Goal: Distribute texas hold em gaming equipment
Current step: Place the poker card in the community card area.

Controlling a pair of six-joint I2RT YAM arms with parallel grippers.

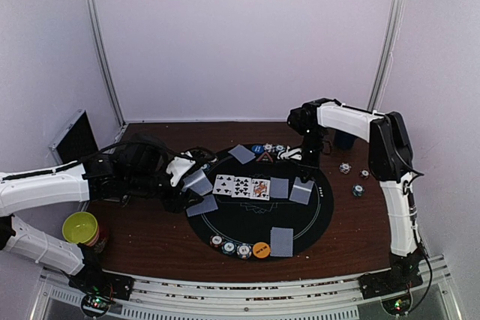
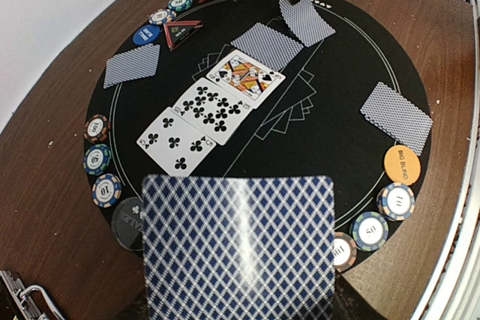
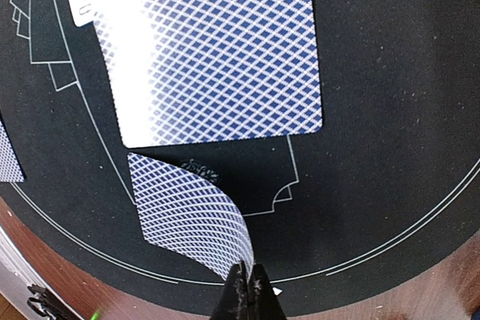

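Observation:
On the round black mat [image 1: 247, 219] three cards lie face up in a row [image 1: 241, 186], with a blue-backed card [image 1: 279, 187] beside them. My right gripper [image 3: 247, 271] is shut on the corner of another blue-backed card [image 3: 184, 211], which bends down with its far end on the mat. My left gripper [image 1: 186, 181] is at the mat's left edge, shut on a blue-backed card [image 2: 238, 249] that hides its fingers. Striped chips [image 2: 395, 200] and an orange button [image 2: 401, 164] sit at one rim. A blue button [image 2: 147, 34] and a red triangle [image 2: 182, 31] sit at the other.
A yellow-green bowl [image 1: 80, 227] stands near the left arm's base. A dark blue cup [image 1: 344, 140] stands behind the right arm. Loose chips [image 1: 358, 190] lie on the wood right of the mat. Single face-down cards lie at the far [image 1: 241, 154] and near [image 1: 281, 241] rims.

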